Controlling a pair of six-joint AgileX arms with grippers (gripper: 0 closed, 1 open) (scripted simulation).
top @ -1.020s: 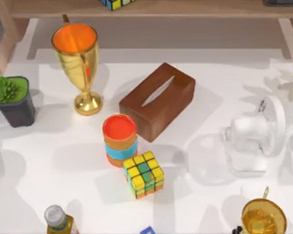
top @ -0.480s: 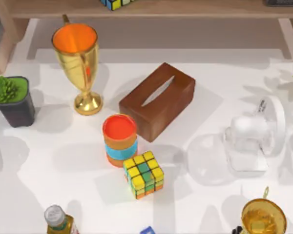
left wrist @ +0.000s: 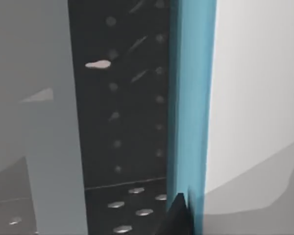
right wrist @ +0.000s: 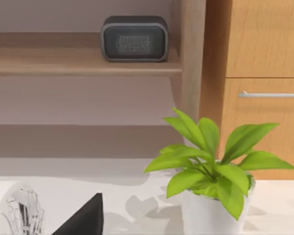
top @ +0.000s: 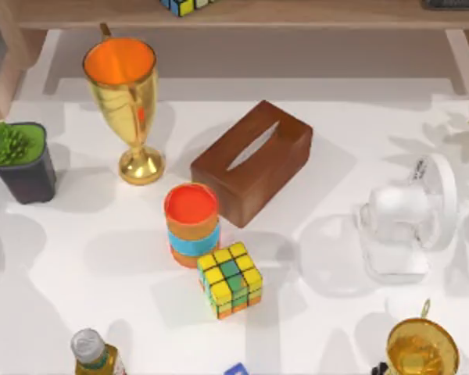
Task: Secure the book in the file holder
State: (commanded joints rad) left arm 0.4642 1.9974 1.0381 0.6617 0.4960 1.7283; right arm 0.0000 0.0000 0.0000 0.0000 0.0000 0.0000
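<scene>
The book (left wrist: 192, 107) showed as an upright blue spine edge with a broad pale face beside it. It stood against the file holder (left wrist: 122, 98), a dark perforated metal piece whose dotted wall and floor met just beside the blue edge.

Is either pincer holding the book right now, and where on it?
Cannot tell. The left wrist view shows the blue book beside the perforated file holder, but no clear grip.
</scene>
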